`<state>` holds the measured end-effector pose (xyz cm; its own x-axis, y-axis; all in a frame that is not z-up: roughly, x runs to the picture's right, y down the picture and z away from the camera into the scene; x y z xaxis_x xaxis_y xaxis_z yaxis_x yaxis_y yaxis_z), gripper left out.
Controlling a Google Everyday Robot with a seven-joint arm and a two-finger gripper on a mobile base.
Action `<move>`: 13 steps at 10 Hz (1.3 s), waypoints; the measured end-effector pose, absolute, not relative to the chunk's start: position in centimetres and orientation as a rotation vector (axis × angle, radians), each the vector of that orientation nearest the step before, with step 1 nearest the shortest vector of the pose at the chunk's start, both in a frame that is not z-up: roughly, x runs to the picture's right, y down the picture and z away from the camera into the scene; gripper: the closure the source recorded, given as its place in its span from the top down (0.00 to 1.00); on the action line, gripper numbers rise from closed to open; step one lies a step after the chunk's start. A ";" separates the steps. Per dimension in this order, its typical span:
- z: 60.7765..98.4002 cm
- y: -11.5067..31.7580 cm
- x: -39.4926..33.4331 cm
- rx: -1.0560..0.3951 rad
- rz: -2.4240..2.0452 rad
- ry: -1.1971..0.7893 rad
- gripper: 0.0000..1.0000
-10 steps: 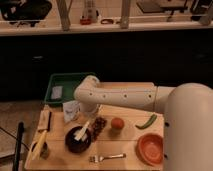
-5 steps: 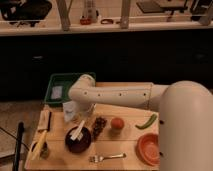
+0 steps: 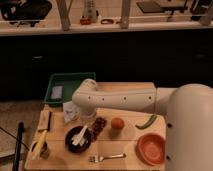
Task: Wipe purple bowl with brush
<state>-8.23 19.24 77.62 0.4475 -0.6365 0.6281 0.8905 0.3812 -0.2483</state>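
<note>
The purple bowl (image 3: 78,139) sits on the wooden table near its front left; it is dark and glossy. The pale cream brush (image 3: 80,135) lies slanted inside the bowl, its upper end pointing up-right toward the gripper. My gripper (image 3: 88,120) hangs below the white arm's bend, just above the bowl's far right rim and at the brush's upper end. It holds the brush.
An orange bowl (image 3: 151,148) stands at the front right, with a metal fork (image 3: 107,157) at the front middle. Dark grapes (image 3: 100,125), an orange fruit (image 3: 117,123) and a green pepper (image 3: 146,122) lie mid-table. A yellow-handled tool (image 3: 40,144), a white packet (image 3: 70,111) and a green tray (image 3: 67,87) are on the left.
The arm's bend swung a little left and then back. The brush has shifted lower and deeper into the purple bowl.
</note>
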 end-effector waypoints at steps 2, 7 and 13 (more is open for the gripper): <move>78.2 18.5 -6.4 -0.620 -0.989 -0.445 0.00; 79.3 16.4 -8.7 -0.586 -1.019 -0.434 0.00; 79.3 16.4 -9.2 -0.576 -1.035 -0.440 0.00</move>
<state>-9.16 16.38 79.27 0.4477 -0.6697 0.5925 0.8913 0.3872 -0.2358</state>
